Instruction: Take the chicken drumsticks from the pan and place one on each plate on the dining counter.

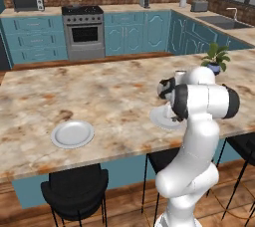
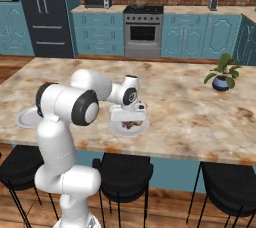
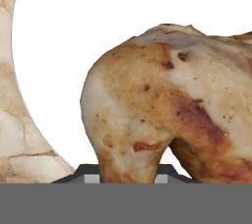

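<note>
Drumstick (image 3: 162, 105) sits low over the near plate (image 2: 142, 128), pinched in the narrowly closed gripper (image 2: 131, 121). Best to release gently, then lift straight up. The other plate (image 1: 72, 134) waits at nine o'clock.

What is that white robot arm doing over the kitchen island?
It is serving cooked chicken. The arm's gripper is shut on a golden-brown chicken drumstick and is low over a pale plate on the marble dining counter; whether the meat already rests on the plate is hard to tell. A second plate sits further along the same counter with nothing on it. A small potted plant stands nearer the far end.
</note>
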Controlling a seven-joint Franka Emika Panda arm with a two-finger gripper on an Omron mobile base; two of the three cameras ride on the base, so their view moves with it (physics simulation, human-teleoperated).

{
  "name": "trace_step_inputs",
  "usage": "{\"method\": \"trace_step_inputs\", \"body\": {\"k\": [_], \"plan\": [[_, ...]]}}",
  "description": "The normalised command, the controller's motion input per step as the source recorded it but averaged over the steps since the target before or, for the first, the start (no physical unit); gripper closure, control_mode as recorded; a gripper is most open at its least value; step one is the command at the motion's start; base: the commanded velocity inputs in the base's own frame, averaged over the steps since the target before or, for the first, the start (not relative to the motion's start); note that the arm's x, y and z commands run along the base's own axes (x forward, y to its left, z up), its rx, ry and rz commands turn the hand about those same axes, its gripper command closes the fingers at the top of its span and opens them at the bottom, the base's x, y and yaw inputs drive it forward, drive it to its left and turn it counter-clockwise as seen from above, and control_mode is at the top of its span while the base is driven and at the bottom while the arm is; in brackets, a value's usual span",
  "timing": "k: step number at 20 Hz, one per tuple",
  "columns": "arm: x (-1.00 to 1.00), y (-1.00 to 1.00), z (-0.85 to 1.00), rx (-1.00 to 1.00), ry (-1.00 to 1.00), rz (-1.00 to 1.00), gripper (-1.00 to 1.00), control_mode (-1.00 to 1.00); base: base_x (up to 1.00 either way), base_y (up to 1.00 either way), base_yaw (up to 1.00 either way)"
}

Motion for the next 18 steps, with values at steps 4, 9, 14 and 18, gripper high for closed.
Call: {"method": "trace_step_inputs", "body": {"k": [4, 9, 14, 18], "plan": [[1.0, 0.0, -0.58, 0.0, 0.0, 0.09, 1.0, -1.0, 0.0, 0.0, 0.0], [0.88, 0.04, -0.53, 0.0, 0.0, 0.09, -1.0, -1.0, 0.0, 0.0, 0.0], [-0.22, 0.15, -0.07, 0.0, -0.17, 0.0, -1.0, -1.0, 0.0, 0.0, 0.0], [-0.37, 0.51, 0.0, 0.0, -0.2, -0.25, -1.0, -1.0, 0.0, 0.0, 0.0]]}}
